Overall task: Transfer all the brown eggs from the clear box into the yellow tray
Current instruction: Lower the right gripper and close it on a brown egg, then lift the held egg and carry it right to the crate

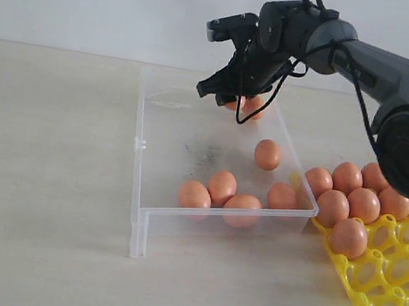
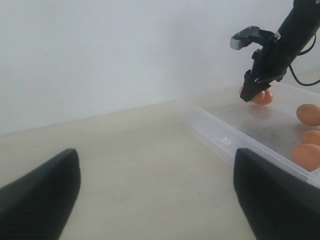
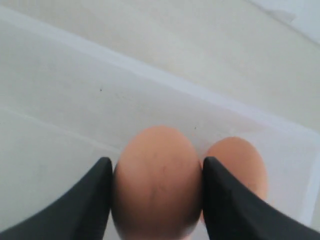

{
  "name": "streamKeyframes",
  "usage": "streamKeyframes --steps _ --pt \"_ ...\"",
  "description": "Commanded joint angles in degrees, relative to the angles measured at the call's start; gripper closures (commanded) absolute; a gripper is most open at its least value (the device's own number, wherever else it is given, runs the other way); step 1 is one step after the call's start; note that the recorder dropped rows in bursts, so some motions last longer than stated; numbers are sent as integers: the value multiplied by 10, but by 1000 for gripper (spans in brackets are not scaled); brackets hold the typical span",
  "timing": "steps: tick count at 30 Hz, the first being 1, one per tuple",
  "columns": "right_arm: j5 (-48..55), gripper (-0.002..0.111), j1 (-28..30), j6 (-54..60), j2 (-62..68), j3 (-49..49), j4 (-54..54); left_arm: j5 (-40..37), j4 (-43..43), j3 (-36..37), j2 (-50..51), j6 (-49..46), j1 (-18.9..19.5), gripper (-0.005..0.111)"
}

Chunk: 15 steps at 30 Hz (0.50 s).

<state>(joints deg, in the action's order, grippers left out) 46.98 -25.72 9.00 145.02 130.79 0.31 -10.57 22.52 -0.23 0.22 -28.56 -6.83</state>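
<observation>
The clear box (image 1: 141, 145) lies mid-table. My right gripper (image 1: 233, 97) is at its far end, shut on a brown egg (image 3: 156, 182) pinched between both black fingers. A second egg (image 3: 237, 162) lies right beside the held one, touching one finger's outer side. Several more brown eggs (image 1: 221, 187) rest near the box's front wall and one (image 1: 268, 154) in its middle. The yellow tray (image 1: 392, 298) at the right carries several eggs (image 1: 349, 237). My left gripper (image 2: 157, 200) is open over bare table beside the clear box (image 2: 225, 140); the exterior view does not show it.
The beige table (image 1: 36, 172) runs to a white wall behind. The right arm (image 1: 406, 77) stretches from the right, above the tray, to the box's far end. The left wrist view shows the right gripper (image 2: 257, 87) and eggs (image 2: 309, 114) in the box.
</observation>
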Motion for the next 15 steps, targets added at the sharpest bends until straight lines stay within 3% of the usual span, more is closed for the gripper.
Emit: streamKeyframes --steps 1,8,11,15 --pt "-36 108 5 65 -56 -51 28 4 4 2 -2 5 -4 29" --pt "-208 108 5 120 -145 -261 58 4 4 2 -2 5 -4 29" --pt "-384 108 5 165 -190 -386 92 4 4 2 -2 5 -4 29" --pt "-697 108 5 154 -249 -579 95 4 4 2 -2 5 -4 29"
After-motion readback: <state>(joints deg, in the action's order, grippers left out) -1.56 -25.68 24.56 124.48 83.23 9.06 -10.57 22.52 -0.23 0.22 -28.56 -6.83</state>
